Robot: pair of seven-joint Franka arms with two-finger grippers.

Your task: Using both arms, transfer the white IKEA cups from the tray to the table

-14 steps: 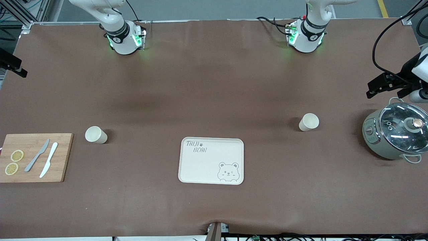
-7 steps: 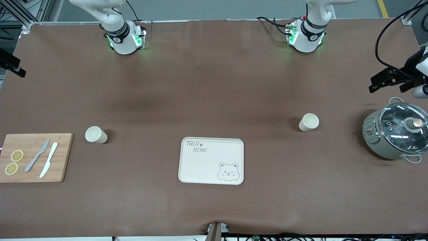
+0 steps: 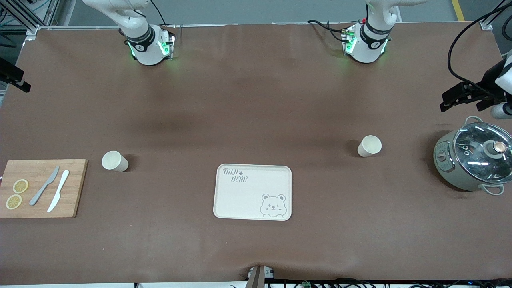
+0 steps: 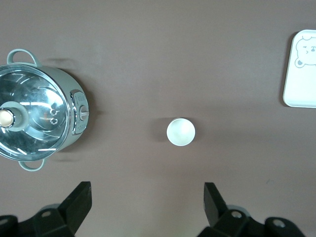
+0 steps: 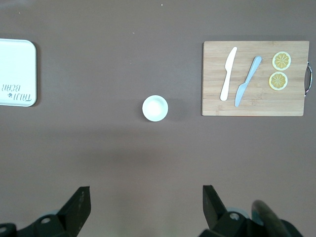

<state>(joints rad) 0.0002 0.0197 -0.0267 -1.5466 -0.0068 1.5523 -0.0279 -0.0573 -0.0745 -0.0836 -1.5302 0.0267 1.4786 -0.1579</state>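
Observation:
Two white IKEA cups stand upright on the brown table. One cup (image 3: 115, 161) is beside the cutting board toward the right arm's end, and shows in the right wrist view (image 5: 155, 108). The other cup (image 3: 369, 145) is near the pot toward the left arm's end, and shows in the left wrist view (image 4: 180, 132). My left gripper (image 3: 450, 100) hangs open and empty high over the table by the pot, its jaws wide in its wrist view (image 4: 146, 200). My right gripper (image 3: 20, 82) is open and empty at the table's other end (image 5: 145, 202).
A cream bear tray (image 3: 253, 192) lies between the cups, nearer the camera. A bamboo cutting board (image 3: 42, 188) carries two knives and lemon slices. A grey-green pot with a glass lid (image 3: 474, 160) stands at the left arm's end.
My left gripper has shifted a little away from the pot toward the arms' bases. My right gripper has barely moved. The cups have not moved.

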